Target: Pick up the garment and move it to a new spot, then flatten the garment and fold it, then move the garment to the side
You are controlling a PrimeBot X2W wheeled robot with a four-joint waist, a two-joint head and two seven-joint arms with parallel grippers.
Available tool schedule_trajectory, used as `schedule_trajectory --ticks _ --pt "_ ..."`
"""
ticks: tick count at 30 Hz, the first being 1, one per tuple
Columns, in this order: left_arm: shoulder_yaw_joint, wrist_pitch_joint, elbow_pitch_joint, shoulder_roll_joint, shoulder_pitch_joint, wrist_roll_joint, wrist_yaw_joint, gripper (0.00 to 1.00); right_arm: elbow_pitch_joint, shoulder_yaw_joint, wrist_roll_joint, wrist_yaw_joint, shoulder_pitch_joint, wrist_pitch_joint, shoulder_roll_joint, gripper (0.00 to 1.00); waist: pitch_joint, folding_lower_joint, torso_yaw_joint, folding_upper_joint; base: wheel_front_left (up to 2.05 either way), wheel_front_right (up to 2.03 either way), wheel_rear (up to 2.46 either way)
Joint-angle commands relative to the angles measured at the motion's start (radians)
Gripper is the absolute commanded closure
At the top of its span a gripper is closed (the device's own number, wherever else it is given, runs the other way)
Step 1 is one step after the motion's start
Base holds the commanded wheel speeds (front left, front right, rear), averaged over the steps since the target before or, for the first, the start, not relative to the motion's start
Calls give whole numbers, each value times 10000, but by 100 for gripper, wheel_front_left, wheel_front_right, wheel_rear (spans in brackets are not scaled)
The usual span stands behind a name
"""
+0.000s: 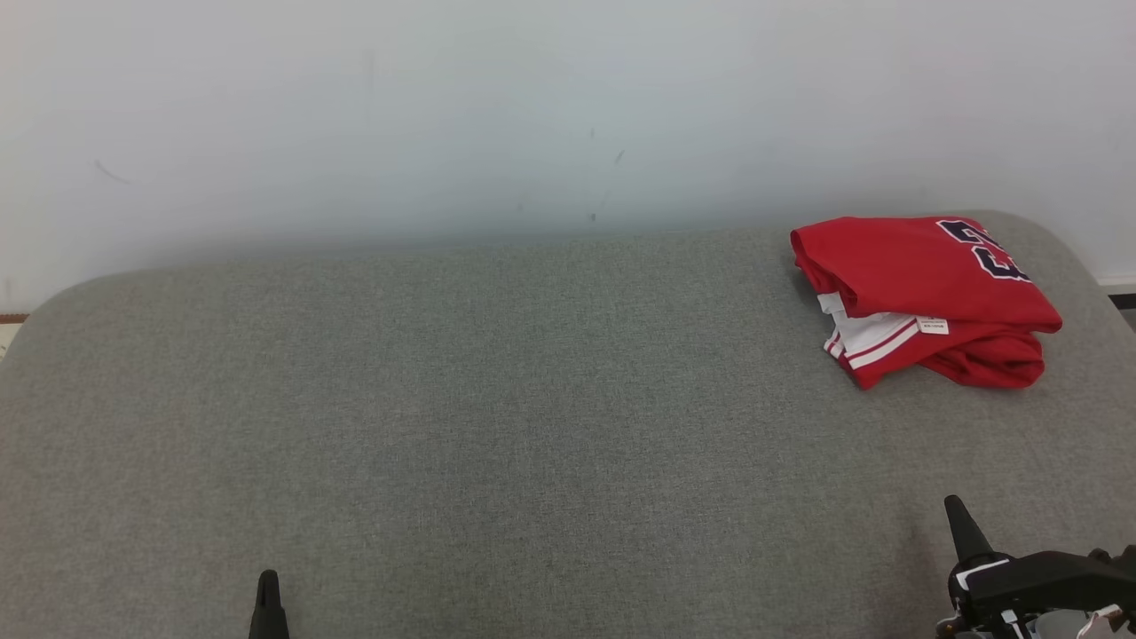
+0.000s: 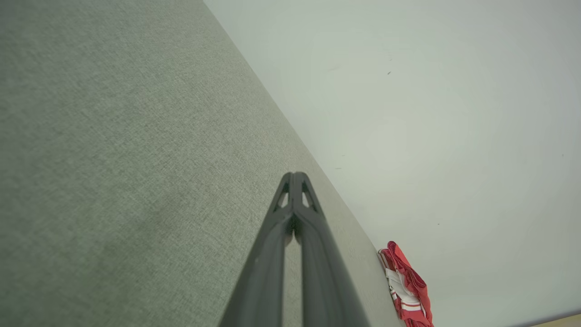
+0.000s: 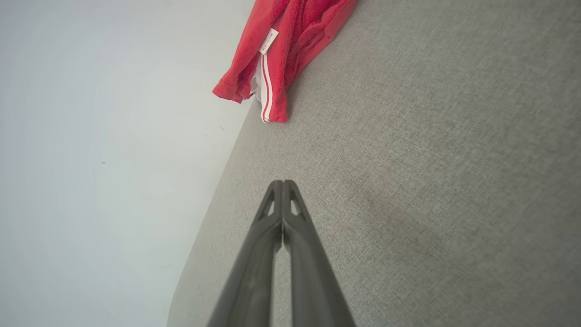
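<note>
Head view: the folded red shirt [image 1: 923, 293] sits upper right on the grey cushion [image 1: 532, 399], with the left gripper [image 1: 267, 590] and right gripper [image 1: 957, 519] along the bottom, well apart from it. Left wrist: fingers [image 2: 268, 254] pressed together, empty, shirt lower right. Right wrist: fingers [image 3: 256, 259] pinched together, empty, shirt top centre.

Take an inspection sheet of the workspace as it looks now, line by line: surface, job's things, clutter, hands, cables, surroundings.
Surface: grey fabric surface with rounded corners, smooth, no wrinkles seen.
Job's things: red garment, folded in a bundle at the far right of the surface near the wall; white striped trim, a small white label and dark lettering show.
Clutter: nothing seen.
Hands: left hand shut, holding nothing, at the near left; right hand shut, holding nothing, at the near right, apart from the garment.
Cables: short wires with pale connectors on the right gripper's wrist.
Surroundings: pale wall behind the surface, with a few faint marks.
</note>
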Motion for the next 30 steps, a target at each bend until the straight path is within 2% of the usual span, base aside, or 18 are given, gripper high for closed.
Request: schedule_trajectory --ticks 1,30 --pt "-46 -41 -37 52 -212 -294 -40 100 -48 -118 257 4 -230 92 -72 100 4 -1 2 0 0 0 0" --pt "-681 -59 341 54 -649 -3179 -258 100 318 -1383 2829 4 -691 1492 -66 100 131 -1 31 0 0 0 0"
